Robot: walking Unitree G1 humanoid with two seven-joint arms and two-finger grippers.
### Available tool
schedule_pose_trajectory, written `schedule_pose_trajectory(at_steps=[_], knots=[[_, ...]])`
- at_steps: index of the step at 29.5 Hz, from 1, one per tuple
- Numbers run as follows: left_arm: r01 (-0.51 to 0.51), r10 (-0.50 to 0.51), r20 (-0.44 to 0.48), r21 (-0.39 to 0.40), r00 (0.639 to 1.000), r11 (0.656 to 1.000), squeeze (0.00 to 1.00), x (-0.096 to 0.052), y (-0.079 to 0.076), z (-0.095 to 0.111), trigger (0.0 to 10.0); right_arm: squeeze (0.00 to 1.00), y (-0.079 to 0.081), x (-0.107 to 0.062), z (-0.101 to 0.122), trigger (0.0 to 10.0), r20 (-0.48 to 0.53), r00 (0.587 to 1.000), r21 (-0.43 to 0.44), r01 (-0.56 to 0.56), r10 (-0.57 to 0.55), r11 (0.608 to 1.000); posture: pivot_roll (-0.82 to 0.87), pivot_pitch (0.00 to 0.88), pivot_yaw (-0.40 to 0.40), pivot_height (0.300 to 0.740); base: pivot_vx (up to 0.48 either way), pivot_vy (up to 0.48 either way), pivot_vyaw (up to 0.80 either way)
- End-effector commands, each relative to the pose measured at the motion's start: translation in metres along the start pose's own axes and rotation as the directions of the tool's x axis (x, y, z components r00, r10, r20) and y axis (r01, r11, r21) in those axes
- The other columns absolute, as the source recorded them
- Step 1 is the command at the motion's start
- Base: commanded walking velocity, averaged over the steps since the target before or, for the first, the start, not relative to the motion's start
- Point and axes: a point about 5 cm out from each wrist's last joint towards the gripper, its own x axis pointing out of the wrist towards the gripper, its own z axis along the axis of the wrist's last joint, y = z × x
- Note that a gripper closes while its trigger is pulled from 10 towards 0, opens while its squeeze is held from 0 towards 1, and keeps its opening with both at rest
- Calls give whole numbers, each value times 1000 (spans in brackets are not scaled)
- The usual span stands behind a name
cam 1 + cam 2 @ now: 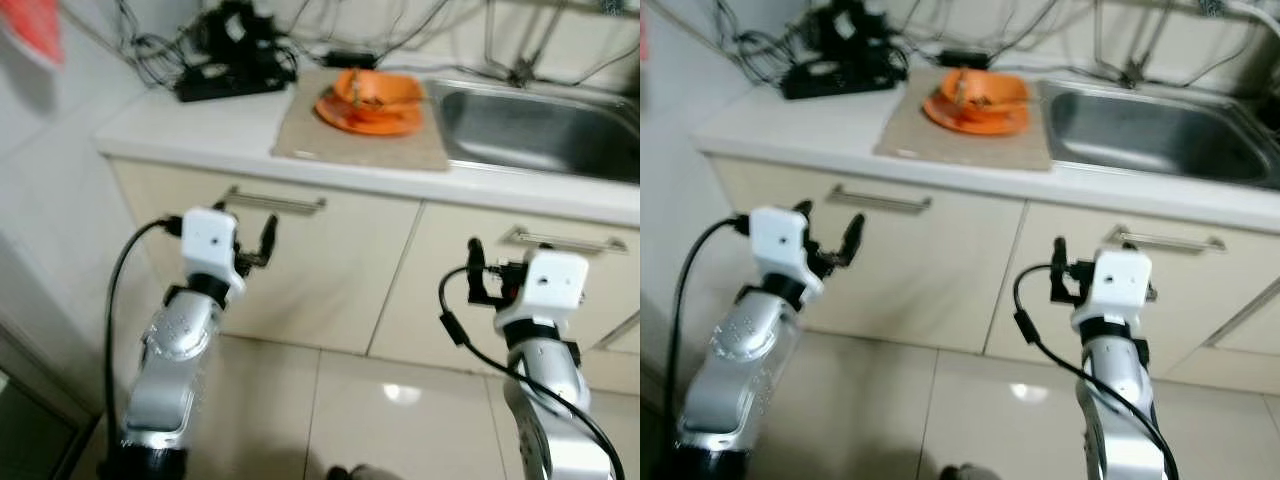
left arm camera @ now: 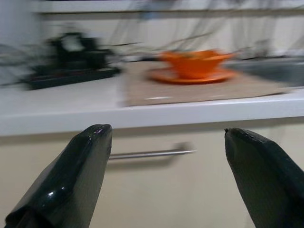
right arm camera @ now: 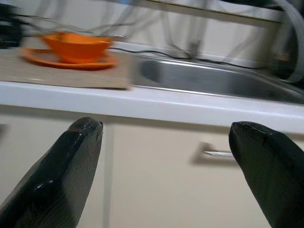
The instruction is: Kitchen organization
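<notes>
Nearest to me, at the bottom of the frame, both silver arms are raised in front of the cabinets over the glossy floor tiles [image 1: 420, 400]. The left gripper [image 1: 243, 232], at lower left, has its fingers spread wide and empty, in front of a drawer handle [image 1: 272, 201]; the right gripper [image 3: 166, 156], at lower right, is just as wide and holds nothing, in front of the other handle [image 1: 565, 240]. A black cable [image 1: 120, 290] loops off the left arm, and I reckon it could snag that handle if the arm swings down carelessly. Beyond them runs the white counter edge [image 1: 330, 178]; both grippers sit higher than it and well back from the cabinet fronts, so a straight lift clears the lip. In the upper middle of the frame an orange bowl [image 1: 377, 90] rests on an orange plate [image 1: 368, 118], both on a beige mat [image 1: 360, 140], just beside the steel sink [image 1: 540, 130] at upper right. A clumsy grab might tip the bowl off its plate or shove the stack towards the basin. Farthest back, at upper left, a black device [image 1: 232, 55] sits in tangled wires, easy to drag if a reach drifts left.
</notes>
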Motion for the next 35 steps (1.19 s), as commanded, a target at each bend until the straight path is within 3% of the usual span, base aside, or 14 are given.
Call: schedule_pose_trajectory(at_steps=[1,9,13,25,35], knots=[[9,-10,40,13,999,1000,0,3,2,11,10000,0,-1,2,7,10000,19,1000,-7,15,-15,1000,-17,0,-55,740,0,0,-800],[7,-7,87,-1,996,1000,0,6,4,20,10000,0,-2,3,10,10000,30,999,-18,12,-11,1000,-21,4,-60,740,0,0,-800],[11,-13,87,18,996,1000,0,5,2,20,10000,0,1,3,7,10000,16,999,-20,-43,43,999,-24,14,-72,740,0,0,-689],[-3,1,72,23,997,1000,0,-1,0,15,10000,0,7,0,8,10000,12,992,-29,-122,123,992,-30,23,-95,740,0,0,0],[-1,-6,145,47,989,999,0,11,6,40,10000,0,8,11,25,10000,66,990,-27,-122,123,992,-25,14,-81,740,360,0,-525]])
